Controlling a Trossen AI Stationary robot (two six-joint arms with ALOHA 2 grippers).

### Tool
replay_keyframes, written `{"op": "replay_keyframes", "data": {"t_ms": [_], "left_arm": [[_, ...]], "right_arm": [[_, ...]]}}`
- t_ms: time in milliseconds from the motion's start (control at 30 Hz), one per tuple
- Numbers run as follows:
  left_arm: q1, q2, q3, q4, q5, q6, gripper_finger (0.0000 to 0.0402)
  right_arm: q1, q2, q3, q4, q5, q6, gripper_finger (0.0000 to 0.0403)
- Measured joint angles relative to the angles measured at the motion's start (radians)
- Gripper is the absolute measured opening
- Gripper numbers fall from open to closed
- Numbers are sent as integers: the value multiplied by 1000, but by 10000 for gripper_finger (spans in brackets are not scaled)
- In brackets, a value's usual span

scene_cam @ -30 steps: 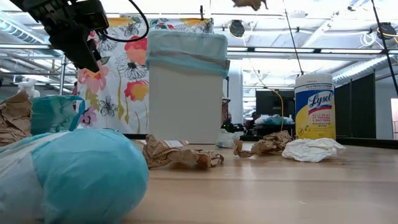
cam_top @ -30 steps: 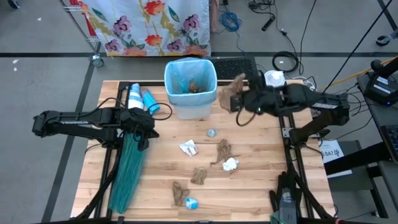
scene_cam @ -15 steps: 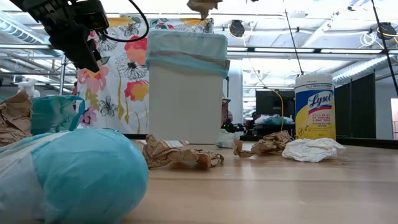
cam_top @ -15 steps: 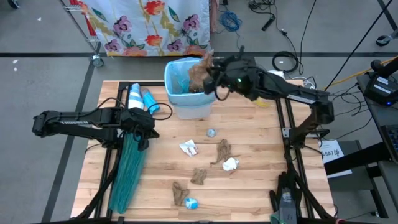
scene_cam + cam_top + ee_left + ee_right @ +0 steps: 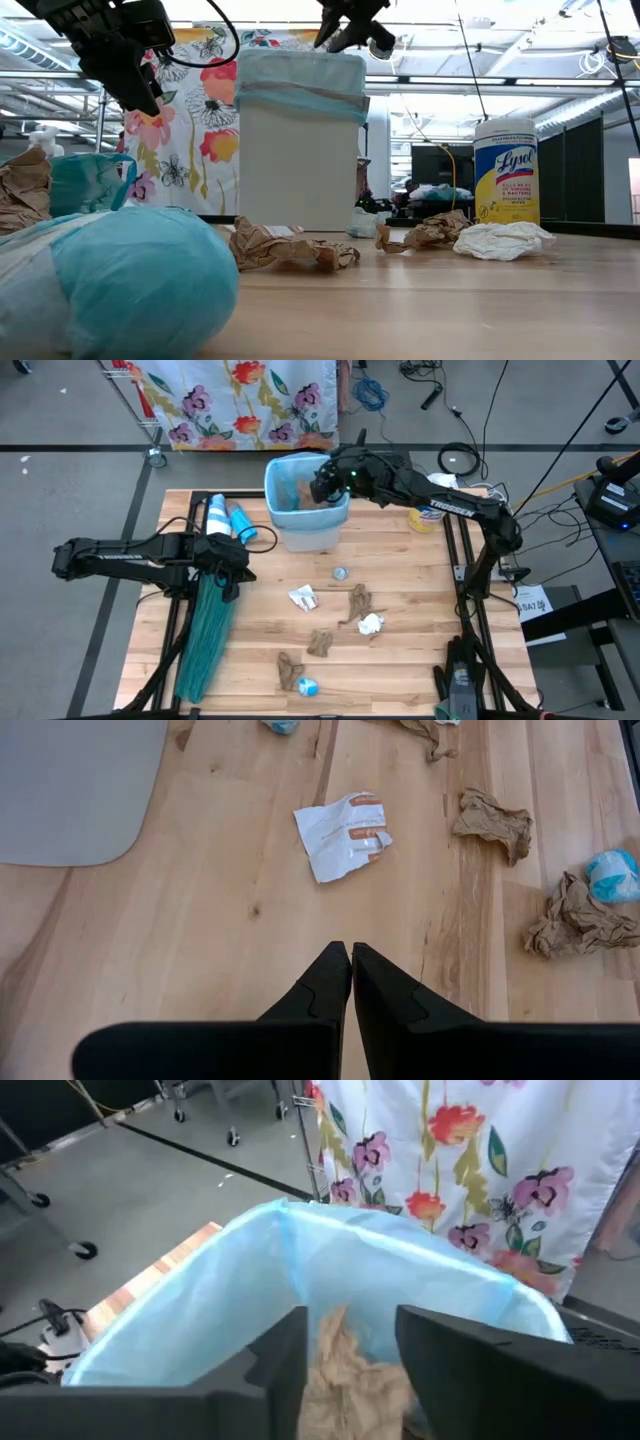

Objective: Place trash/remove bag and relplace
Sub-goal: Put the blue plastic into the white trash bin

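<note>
Dropping trash into the bag (image 5: 300, 478) is the step in hand; the pale-blue liner sits in the bin (image 5: 308, 530) at the far middle of the surface (image 5: 400, 650), its rim folded over the bin's edge. The right end effector (image 5: 322, 484) hangs over the bin's mouth with fingers spread; in its wrist view a brown paper wad (image 5: 352, 1375) lies between the open fingers and inside the liner, apparently released or just about to be. To do this well, the arm should clear straight up so the fingers do not snag the thin plastic or drag the rim inward; the wad should be seen to settle below the rim before leaving.

Much trash remains on the surface: a white wrapper (image 5: 303, 598), a white wad (image 5: 371, 624), brown scraps (image 5: 358, 602), a blue ball (image 5: 306, 685). The left end effector (image 5: 228, 570) waits at the left side, fingers pressed together on nothing, beside the teal replacement bag (image 5: 205, 640). A wipes canister (image 5: 428, 516) stands to the right of the bin.
</note>
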Motion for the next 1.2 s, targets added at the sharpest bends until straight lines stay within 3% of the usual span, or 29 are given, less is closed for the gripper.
{"op": "replay_keyframes", "data": {"t_ms": [167,333,567,767,933,1200], "left_arm": [[0,0,0,0,0,0,22],[0,0,0,0,2,0,22],[0,0,0,0,2,0,22],[0,0,0,0,2,-1,22],[-1,0,0,0,2,-2,22],[-1,0,0,0,2,-1,22]], "right_arm": [[-5,-57,0,-13,-1,-27,197],[-1,-160,0,-135,-1,-40,211],[59,-270,1,-514,-14,151,212],[221,-270,-56,-760,-6,378,212],[347,-267,-238,-710,9,526,212],[384,-257,-558,-302,0,579,199]]}}
